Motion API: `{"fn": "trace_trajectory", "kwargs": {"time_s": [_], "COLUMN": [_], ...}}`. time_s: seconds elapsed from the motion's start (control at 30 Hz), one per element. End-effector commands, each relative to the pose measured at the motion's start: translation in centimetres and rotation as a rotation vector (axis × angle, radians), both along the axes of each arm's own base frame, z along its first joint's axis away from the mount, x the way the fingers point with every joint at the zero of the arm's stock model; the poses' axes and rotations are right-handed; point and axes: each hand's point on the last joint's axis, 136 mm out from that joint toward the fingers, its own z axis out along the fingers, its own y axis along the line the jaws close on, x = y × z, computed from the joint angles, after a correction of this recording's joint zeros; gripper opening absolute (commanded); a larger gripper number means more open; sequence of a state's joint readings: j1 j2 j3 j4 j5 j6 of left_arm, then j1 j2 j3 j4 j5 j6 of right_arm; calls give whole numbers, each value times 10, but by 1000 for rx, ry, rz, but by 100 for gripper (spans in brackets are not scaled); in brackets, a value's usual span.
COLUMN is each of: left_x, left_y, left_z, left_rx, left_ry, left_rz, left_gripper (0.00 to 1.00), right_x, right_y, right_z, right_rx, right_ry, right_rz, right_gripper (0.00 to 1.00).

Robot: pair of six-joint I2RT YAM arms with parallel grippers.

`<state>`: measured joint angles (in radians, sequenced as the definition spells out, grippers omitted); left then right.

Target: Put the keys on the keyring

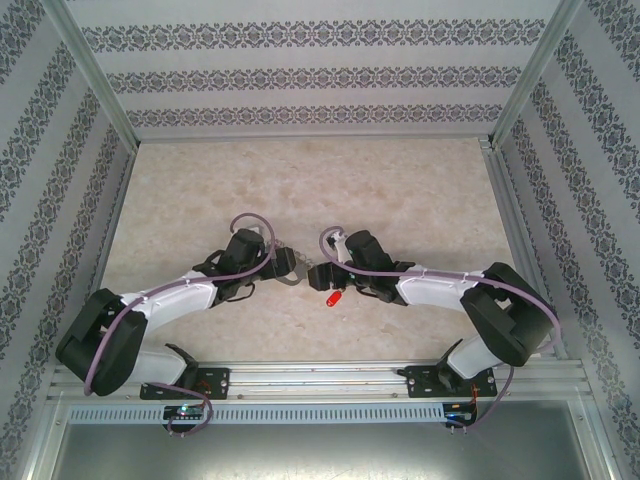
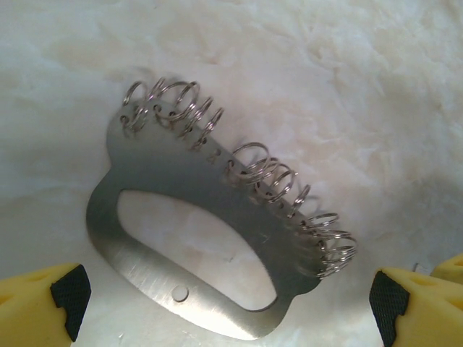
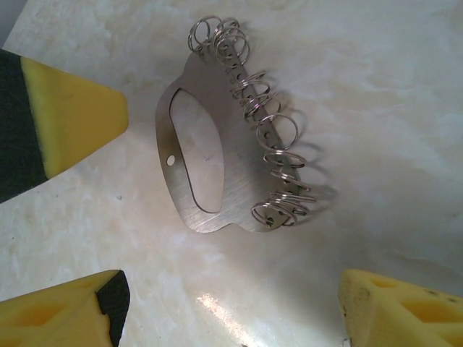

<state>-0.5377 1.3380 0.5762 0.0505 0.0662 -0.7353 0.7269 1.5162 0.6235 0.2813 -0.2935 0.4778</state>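
Left gripper (image 2: pixel 228 293) spread wide, keyring (image 2: pixel 188 170) flat on table (image 2: pixel 325 72) between its fingertips, untouched. Right gripper (image 3: pixel 231 303) spread, empty, keyring just ahead. Red-headed key (image 1: pixel 333 297) beside it. Keyring likely stiff, thin, slippery: pinch plain edge opposite split rings (image 2: pixel 264 170).

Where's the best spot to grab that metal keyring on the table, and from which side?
On the keyring, grip the plain curved bar opposite the split rings. Probably come down from above, straddling it: the plate lies flat on the table, and that bar is narrow and free of rings.
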Motion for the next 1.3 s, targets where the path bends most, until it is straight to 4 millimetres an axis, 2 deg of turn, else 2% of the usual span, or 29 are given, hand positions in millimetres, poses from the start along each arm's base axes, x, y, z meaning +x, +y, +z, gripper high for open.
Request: {"fn": "trace_trajectory", "kwargs": {"time_s": [0.0,0.6,0.77,1.03,1.27], "left_x": [11,25,29,32,38], "left_y": [-3,-16,-15,-14,-11], "left_z": [12,6,5,0,-7], "left_rx": [-31,-99,-85,-89,-103], "left_ry": [-70,-114,-129,-147,-150], "left_rz": [33,39,39,43,53], "left_gripper": [100,100,100,100,100], "right_x": [-4,-4,-1,0,1], "right_y": [5,4,11,24,35], "right_z": [1,-3,-4,-18,-19], "right_rx": [40,13,26,39,38], "right_ry": [4,13,28,77,80], "right_rz": [19,27,35,55,73], "right_gripper": [76,76,75,72,71]}}
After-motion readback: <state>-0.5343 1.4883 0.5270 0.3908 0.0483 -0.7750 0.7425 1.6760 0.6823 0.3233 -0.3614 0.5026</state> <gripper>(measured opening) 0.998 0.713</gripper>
